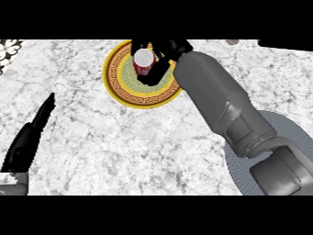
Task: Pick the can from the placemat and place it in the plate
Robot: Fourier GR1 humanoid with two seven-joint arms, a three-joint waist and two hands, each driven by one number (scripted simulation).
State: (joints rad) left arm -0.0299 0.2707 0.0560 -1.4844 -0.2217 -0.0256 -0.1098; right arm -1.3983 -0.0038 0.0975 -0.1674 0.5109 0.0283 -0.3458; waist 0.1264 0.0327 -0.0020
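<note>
One small can (pixel 144 62), likely light, stiff, slick-sided: best gripped round the middle. Right robot hand (pixel 160 51) curled round it above plate (pixel 133 97), twelve o'clock on bench (pixel 118 147). Left robot hand (pixel 30 137) resting straight-fingered, eight o'clock.

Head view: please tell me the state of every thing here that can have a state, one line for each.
can: upright, held over the plate, fingers of the right hand curled round it.
plate: lying flat on the counter, partly hidden by the right hand and forearm.
placemat: flat on the counter, largely covered by the right forearm.
right hand: shut on the can.
left hand: open, fingers straight, holding nothing.
</note>
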